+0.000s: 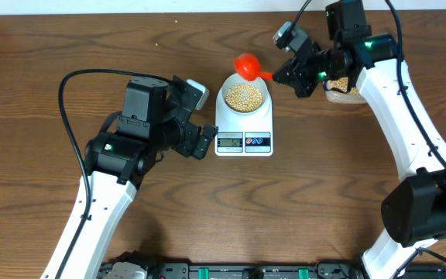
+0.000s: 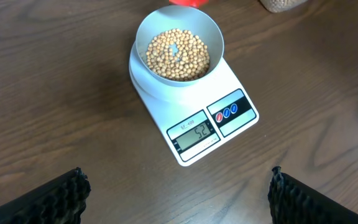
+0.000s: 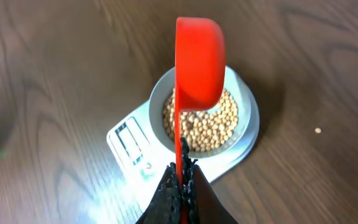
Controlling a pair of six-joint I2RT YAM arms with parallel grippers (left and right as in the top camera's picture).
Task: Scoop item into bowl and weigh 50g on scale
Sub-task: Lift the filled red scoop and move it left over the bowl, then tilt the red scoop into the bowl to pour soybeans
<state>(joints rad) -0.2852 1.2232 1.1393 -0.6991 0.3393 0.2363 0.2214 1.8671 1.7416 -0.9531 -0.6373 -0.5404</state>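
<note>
The white scale (image 1: 244, 124) (image 2: 194, 102) (image 3: 129, 146) sits mid-table with the pale bowl (image 1: 244, 96) (image 2: 179, 46) (image 3: 202, 115) on it, holding a layer of tan beans (image 1: 244, 96) (image 2: 178, 55) (image 3: 209, 127). My right gripper (image 1: 285, 76) (image 3: 183, 180) is shut on the thin handle of a red scoop (image 1: 246, 66) (image 3: 199, 62), whose cup is turned on its side above the bowl's far rim. My left gripper (image 1: 201, 141) (image 2: 178, 193) stands open just left of the scale, nothing between its fingers (image 2: 61, 196).
A clear tub of more beans (image 1: 343, 87) (image 2: 281, 5) stands at the back right, behind the right wrist. A single stray bean (image 3: 317, 130) lies on the wood beside the scale. The rest is bare wooden table.
</note>
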